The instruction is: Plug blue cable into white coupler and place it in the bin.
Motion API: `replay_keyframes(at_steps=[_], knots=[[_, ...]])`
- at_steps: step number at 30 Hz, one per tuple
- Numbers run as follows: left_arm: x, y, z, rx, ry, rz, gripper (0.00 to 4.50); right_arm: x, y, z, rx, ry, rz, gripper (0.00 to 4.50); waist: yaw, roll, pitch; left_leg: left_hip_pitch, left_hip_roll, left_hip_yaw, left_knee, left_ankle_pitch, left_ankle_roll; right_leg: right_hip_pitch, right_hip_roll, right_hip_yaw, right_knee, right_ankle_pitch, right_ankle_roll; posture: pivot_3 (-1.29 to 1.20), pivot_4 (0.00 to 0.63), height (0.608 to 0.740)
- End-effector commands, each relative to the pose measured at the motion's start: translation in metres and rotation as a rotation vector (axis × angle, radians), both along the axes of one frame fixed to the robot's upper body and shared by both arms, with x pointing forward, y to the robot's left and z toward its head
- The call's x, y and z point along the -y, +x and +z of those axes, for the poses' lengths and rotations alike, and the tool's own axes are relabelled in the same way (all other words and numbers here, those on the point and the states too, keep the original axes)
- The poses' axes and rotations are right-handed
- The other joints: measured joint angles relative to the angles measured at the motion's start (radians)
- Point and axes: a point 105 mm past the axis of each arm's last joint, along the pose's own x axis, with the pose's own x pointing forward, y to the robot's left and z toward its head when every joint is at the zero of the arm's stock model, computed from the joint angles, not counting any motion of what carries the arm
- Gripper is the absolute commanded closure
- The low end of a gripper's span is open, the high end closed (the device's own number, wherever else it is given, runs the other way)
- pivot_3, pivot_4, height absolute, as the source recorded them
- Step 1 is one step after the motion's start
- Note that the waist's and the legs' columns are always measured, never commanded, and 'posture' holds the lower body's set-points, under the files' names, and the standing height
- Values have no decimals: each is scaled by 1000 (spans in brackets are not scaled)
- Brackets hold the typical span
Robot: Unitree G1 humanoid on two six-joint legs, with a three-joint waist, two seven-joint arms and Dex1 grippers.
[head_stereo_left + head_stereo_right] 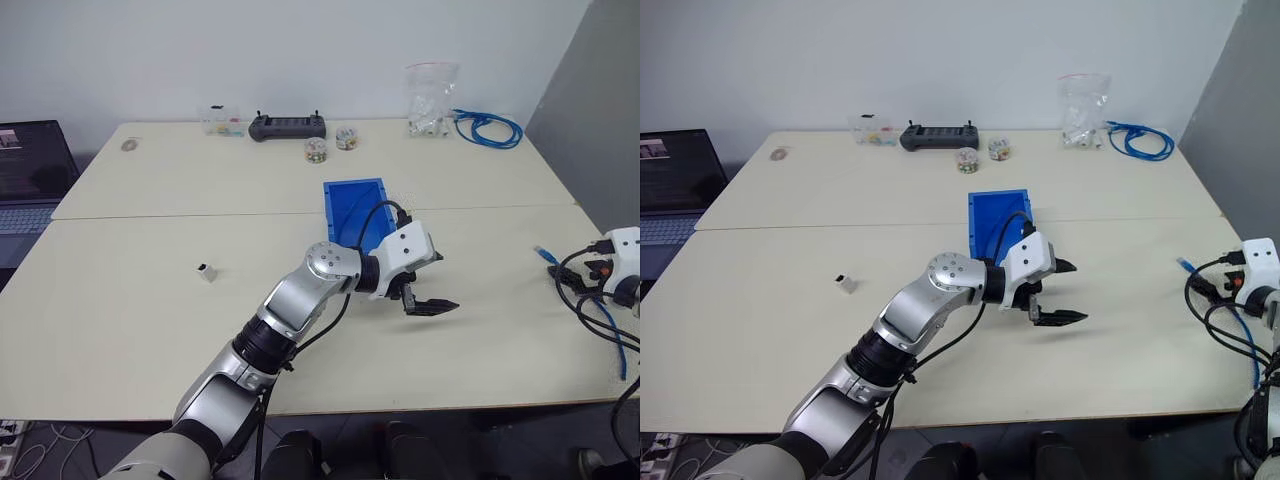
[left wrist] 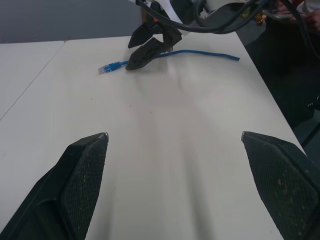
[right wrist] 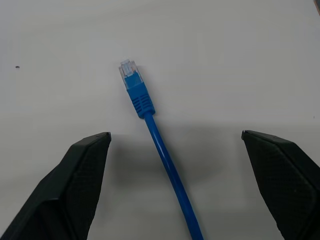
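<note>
The blue cable (image 3: 150, 120) lies at the table's right edge, its clear plug (image 1: 545, 253) pointing inward. My right gripper (image 3: 175, 134) hovers just behind that plug, open, with the cable running between its fingers and untouched. The left gripper (image 1: 447, 282) is open and empty over the middle of the table, pointing right toward the cable and just in front of the bin (image 1: 353, 188), a blue open tray. Alone on the table's left part, far from both grippers, sits the white coupler (image 1: 207, 272).
Along the far edge are a black controller (image 1: 287, 126), two small jars (image 1: 316, 150), a clear box (image 1: 220, 122), a clear bag (image 1: 430, 100) and a coiled blue cable bundle (image 1: 488, 128). A laptop (image 1: 30, 170) stands at the left.
</note>
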Motion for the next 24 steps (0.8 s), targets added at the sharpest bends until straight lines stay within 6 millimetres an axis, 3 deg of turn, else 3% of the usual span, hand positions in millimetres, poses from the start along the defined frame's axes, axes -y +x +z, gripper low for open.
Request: replay_keyframes(at_steps=[1,10,15,19,24], knots=[[2,0,12,47,-17,-17,0,2,0,11,11,10,38,1129,0,0,0,0,0,0,0,0,0,0,0,0,0,0,0,0,150,740],[0,-1,11,28,-14,-26,0,-3,-3,12,-5,30,102,3087,-2,0,0,0,0,1,0,0,0,0,0,1,0,1,1,0,150,740],[-1,-2,4,19,9,-36,0,-1,-3,16,32,-8,109,4395,-2,0,0,0,0,1,0,0,0,0,-1,2,0,1,2,0,150,740],[-3,-1,5,34,-2,-28,0,-5,0,28,93,-7,158,4457,-2,0,0,0,0,1,0,0,0,0,-1,2,0,1,2,0,150,740],[-26,-1,10,43,-73,9,0,-32,-3,51,183,-93,369,4457,-4,0,0,0,0,1,0,0,0,0,-2,2,0,1,2,0,150,740]])
